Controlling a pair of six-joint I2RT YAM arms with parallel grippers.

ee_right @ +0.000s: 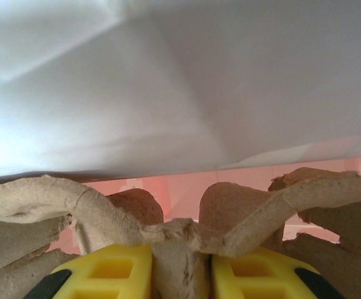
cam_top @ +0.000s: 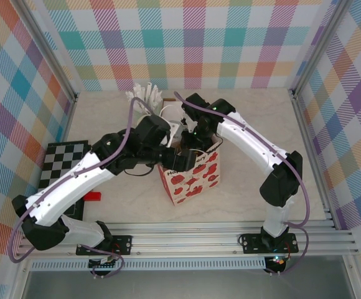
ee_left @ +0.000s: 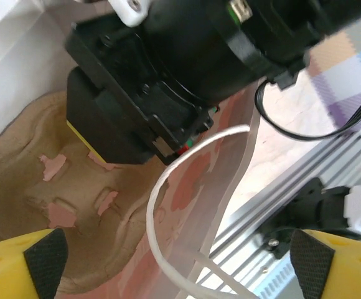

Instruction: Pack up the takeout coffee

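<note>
The top external view gives the general layout. Both arms reach inward from the near edge of the table [cam_top: 255, 118] and meet above a white paper bag [cam_top: 196, 180] printed with red shapes, which stands upright near the table's middle. This view also shows a black-and-white checkered mat [cam_top: 62, 163] at the left edge, a small red item [cam_top: 92, 197] near it, and a cluster of white items [cam_top: 146, 94] by the back wall; what those white items are cannot be told. From above, the two wrists hide the bag's interior. The left wrist view looks down into the bag's mouth. A brown moulded-pulp carrier [ee_left: 37, 187] sits inside, the black body of the right arm [ee_left: 168, 81] reaches down onto it, and a white cord handle [ee_left: 168, 180] arcs beside the translucent bag wall. An aluminium rail [ee_left: 305, 168] lies outside the bag at the lower right of this view. The left gripper [ee_left: 180, 265] hangs above the bag wall with its yellow fingers [ee_left: 18, 261] spread wide, one over the interior and one over the outside, gripping nothing. The right wrist view supplies the grip detail. The right gripper [ee_right: 177, 274] is inside the bag, its jaws narrow and clamped on the carrier's central ridge, with the bag's white inner wall close ahead. Bag contents as seen: the carrier and the right gripper. Where the takeout coffee stands cannot be told from these views.
</note>
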